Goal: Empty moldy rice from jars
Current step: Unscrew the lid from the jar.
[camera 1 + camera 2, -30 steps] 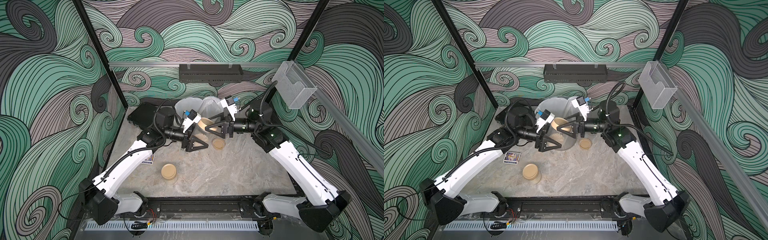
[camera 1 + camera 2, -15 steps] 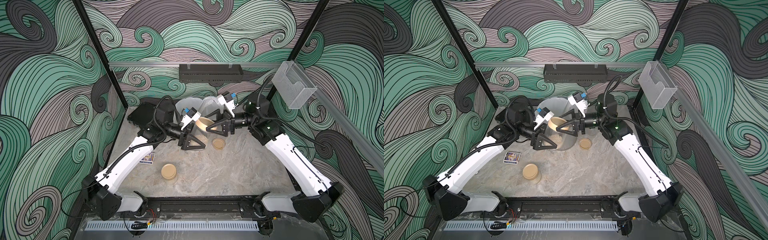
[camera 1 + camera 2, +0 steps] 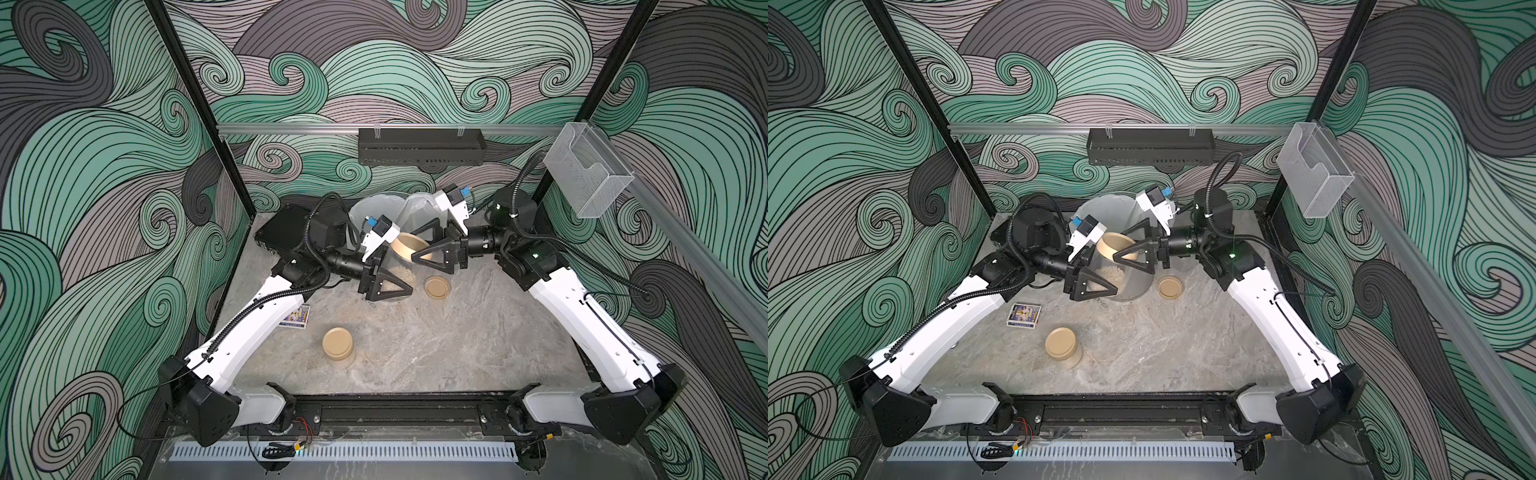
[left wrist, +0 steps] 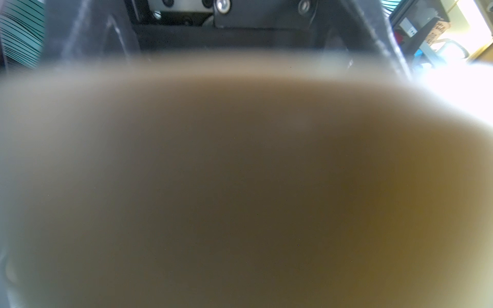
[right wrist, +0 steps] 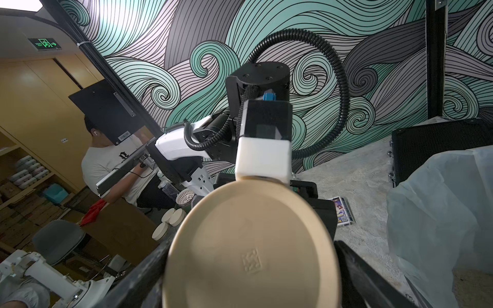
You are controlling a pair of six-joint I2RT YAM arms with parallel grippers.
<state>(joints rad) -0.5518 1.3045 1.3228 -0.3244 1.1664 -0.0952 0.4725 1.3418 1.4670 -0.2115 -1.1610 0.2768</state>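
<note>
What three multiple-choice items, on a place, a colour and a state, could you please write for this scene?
1. Where does the standing jar rest? A. in the wastebasket B. on the table C. in the wall holder
2. What colour is the lid at the right pincer? A. blue B. tan C. black
3. How is the held jar in the left pincer? A. lying empty B. upright on the table C. lifted, tilted, holding rice
Key: B, it sits on bare tabletop; B, the right wrist view shows it tan; C, both top views show it raised and slanted.
</note>
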